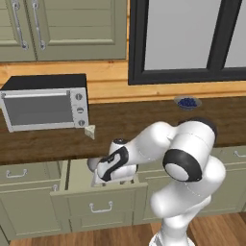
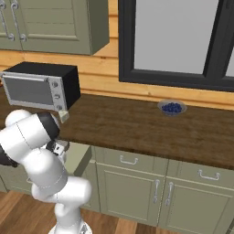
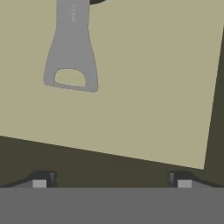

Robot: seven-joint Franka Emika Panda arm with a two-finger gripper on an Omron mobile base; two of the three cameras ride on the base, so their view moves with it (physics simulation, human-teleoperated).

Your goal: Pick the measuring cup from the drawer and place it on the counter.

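Note:
The wide olive-green drawer [image 1: 98, 202] stands pulled out under the dark wood counter [image 1: 144, 120]. My hand [image 1: 114, 166] reaches down into its pale beige inside [image 3: 153, 87]. The grey measuring cup [image 3: 72, 48] lies on the drawer floor; in the hand view its flat flared handle with a slot points toward me at the upper left, and the bowl is cut off by the top edge. In the left base view the cup [image 1: 91, 164] is a grey round shape just left of the hand. My gripper [image 3: 111, 179] is open, fingers wide apart, with nothing between them, offset from the handle.
A silver and black toaster oven [image 1: 45, 103] sits on the counter at the left, with a pale yellow wedge [image 1: 90, 131] by its corner. A small blue-filled bowl [image 1: 187, 102] stands by the back wall under the window. Closed drawers flank the open one.

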